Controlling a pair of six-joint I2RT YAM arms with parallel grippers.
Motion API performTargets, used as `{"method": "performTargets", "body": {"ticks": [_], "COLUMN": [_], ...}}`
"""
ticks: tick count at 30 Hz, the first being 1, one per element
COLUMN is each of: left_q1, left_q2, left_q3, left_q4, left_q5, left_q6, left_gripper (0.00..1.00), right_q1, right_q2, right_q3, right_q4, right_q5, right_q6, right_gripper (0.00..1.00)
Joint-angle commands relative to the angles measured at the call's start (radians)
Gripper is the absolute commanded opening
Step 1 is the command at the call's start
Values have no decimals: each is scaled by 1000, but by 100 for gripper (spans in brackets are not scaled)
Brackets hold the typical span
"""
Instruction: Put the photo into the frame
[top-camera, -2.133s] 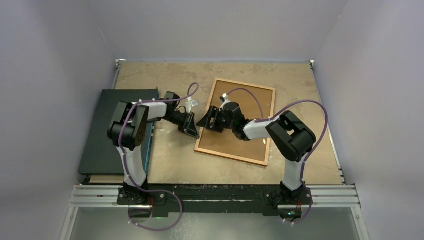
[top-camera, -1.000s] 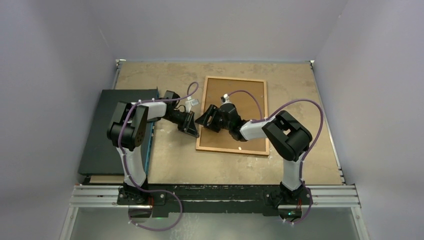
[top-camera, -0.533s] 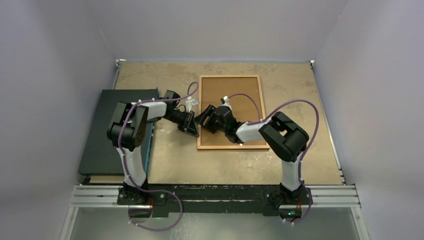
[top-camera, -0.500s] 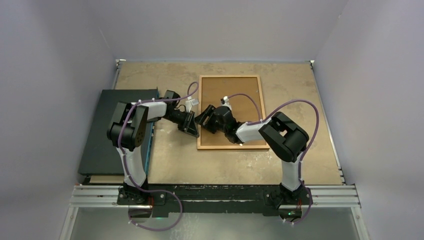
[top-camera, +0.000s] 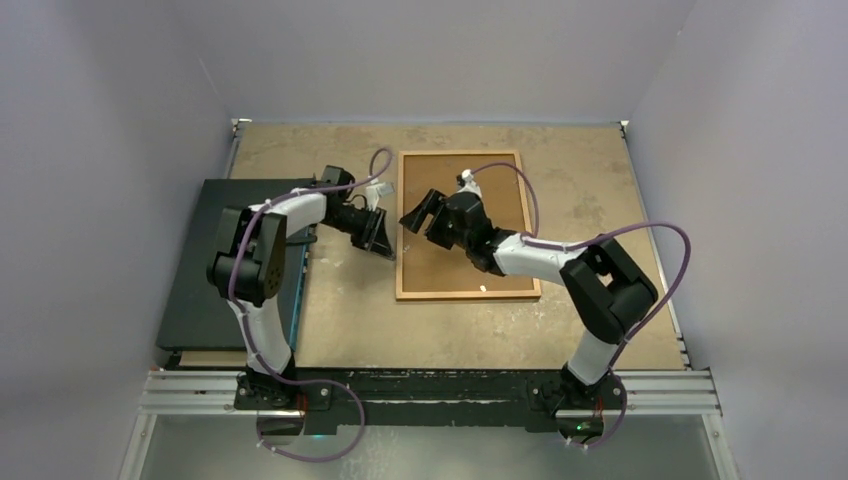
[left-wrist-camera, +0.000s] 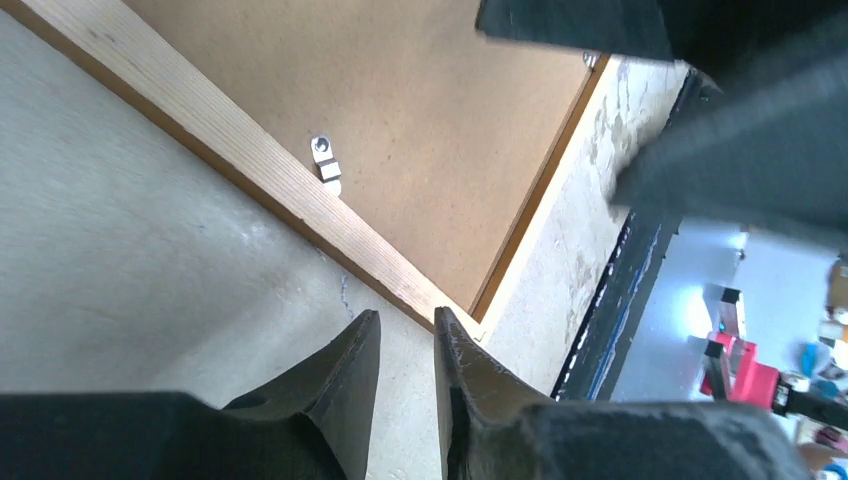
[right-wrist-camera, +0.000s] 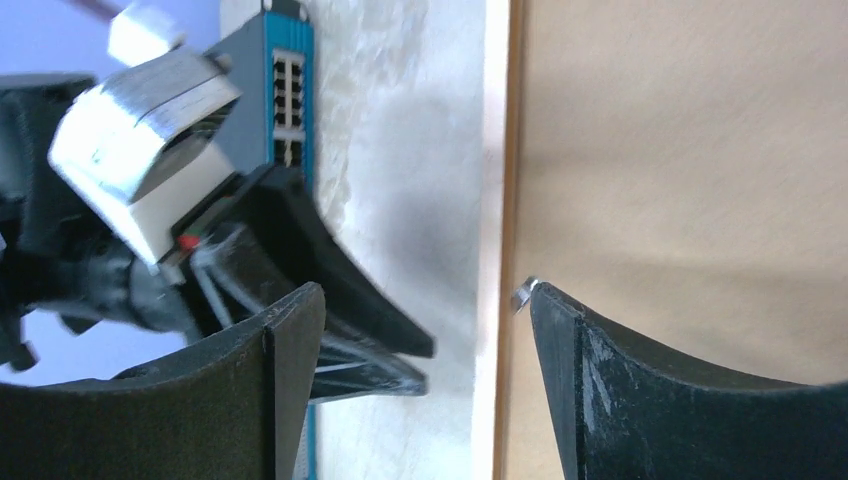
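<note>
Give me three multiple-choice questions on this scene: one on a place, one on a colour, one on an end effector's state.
1. The dark flat box lies where, from the frame? A on its left; B on its right; C on top of it.
2. The board inside the frame is: A white; B brown; C blue.
3. The right end effector is: A open; B shut on the frame; C shut on a cable.
Answers: A, the top view shows it there; B, it shows brown in every view; A, its fingers stand wide apart.
</note>
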Motion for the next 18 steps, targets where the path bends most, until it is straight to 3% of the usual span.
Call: {"method": "performTargets", "body": {"ticks": [1, 9, 18], "left_q1": [18, -8, -141], "left_q2": [-70, -50, -114], "left_q3": [52, -43, -233], "left_q4": [-20, 62, 287], "left_q5": [-8, -186, -214], "left_q6": [62, 145, 111], "left_gripper": [26, 23, 19], "right_q1": [-66, -81, -107], "right_q2": [-34, 197, 358], "right_q3": [80, 419, 599], "right_q4": [-113, -347, -355], "right_q5": [13, -1, -114], "right_q6": [-144, -310, -323], "right_gripper": [78, 76, 73]}}
